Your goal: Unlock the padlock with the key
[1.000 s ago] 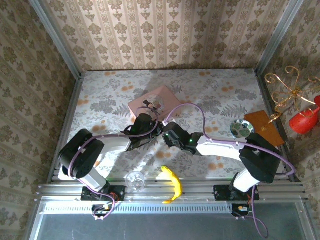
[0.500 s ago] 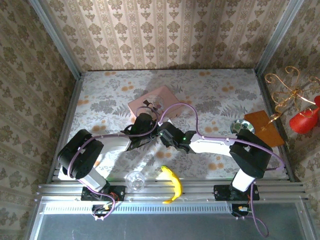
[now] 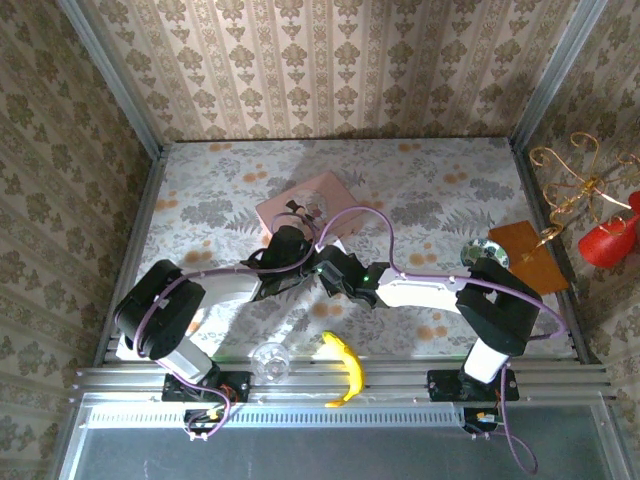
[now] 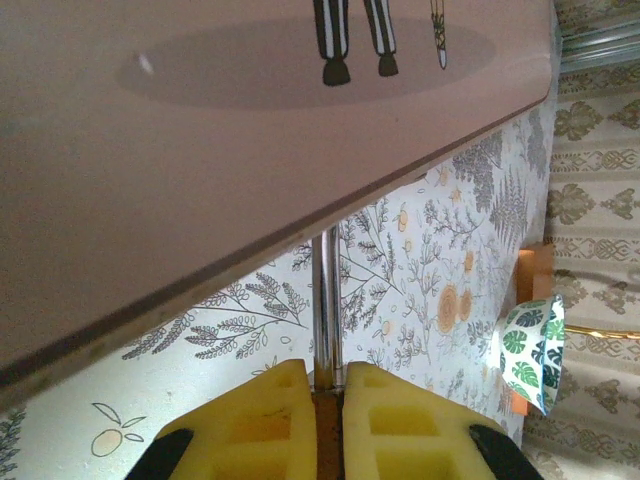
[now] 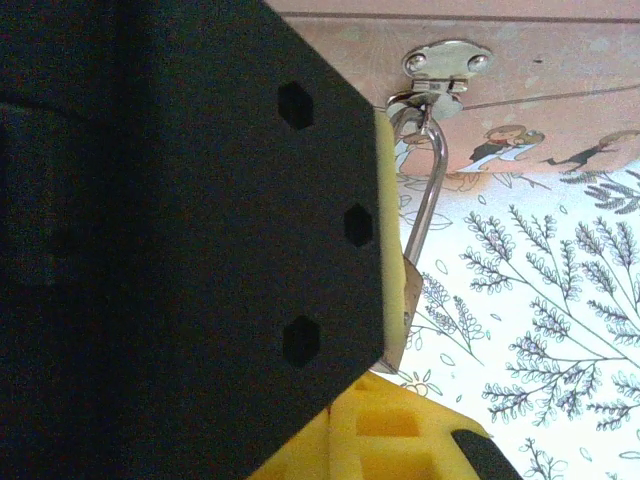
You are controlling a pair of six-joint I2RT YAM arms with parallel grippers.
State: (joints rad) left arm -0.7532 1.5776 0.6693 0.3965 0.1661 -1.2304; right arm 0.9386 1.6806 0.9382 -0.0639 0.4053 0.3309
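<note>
Top cam sits high at the near edge, looking steeply down over the whole counter [image 3: 450, 190]. Both wrist cams are jammed in close and low, facing the pink tin [image 4: 200, 180]. They share its edge and the padlock [image 5: 425, 215] shackle.

No words, numbers or brand names can be read anywhere. The pink tin [image 4: 200, 150] has only little drawn people [image 5: 505, 140] on it. On the lid there are a pair of striped legs with shoes, and on the side, small figures just under the metal clasp.
</note>
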